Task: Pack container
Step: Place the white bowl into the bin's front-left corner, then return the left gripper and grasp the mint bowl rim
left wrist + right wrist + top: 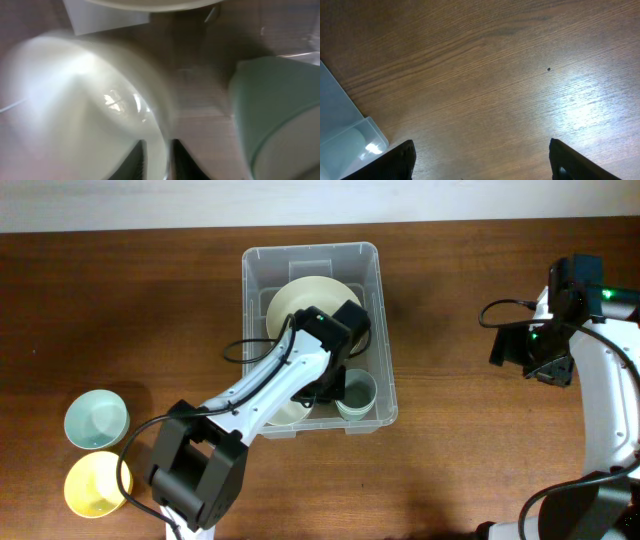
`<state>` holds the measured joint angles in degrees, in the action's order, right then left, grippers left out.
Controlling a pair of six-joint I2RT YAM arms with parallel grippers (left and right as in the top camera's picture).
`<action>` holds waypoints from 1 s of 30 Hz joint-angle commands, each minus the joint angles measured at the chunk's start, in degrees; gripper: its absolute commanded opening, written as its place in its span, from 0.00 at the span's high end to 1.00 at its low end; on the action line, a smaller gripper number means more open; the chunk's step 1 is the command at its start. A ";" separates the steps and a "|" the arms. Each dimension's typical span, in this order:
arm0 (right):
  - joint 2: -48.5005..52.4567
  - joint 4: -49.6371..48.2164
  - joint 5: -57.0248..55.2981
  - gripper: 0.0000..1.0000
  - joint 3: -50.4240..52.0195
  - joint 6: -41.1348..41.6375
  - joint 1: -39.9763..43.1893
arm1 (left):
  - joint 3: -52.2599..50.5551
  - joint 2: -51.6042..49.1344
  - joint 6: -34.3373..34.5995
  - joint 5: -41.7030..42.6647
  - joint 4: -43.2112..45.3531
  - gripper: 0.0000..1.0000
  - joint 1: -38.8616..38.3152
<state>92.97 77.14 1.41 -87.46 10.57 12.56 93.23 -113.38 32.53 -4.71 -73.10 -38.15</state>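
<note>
Left arm stretched diagonally from the lower left of the overhead frame into the container (300,262), centre top; left gripper (330,387) low inside it. The left wrist view, though blurred, shows what overhead hides: fingers opening around the rim of a cream bowl (75,100), green cup (280,110) just beside. Right gripper (482,162) at frame right, spread wide over bare table (495,65).

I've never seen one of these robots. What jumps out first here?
Mid-table, the left fingers are opening around the rim of a cream bowl inside the clear tub, beside a plate and a green cup. A teal bowl and a yellow bowl sit out at the left edge, and the right fingers hang open over the table on the right.
</note>
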 commanded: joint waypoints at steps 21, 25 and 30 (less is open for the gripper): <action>0.09 0.09 -0.11 0.20 0.09 0.15 -0.15 | 8.55 27.19 -3.67 -5.62 -7.76 0.29 45.35; 0.09 0.20 -0.11 0.19 0.11 0.15 -0.15 | 2.58 24.76 -4.17 -5.60 -4.50 0.29 54.18; 0.11 0.17 -0.11 0.19 0.11 0.15 -0.15 | -5.75 19.89 -8.50 -1.05 2.71 0.28 60.30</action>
<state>92.97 77.34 1.41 -87.46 10.55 12.56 92.55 -89.32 28.62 -9.50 -73.28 19.00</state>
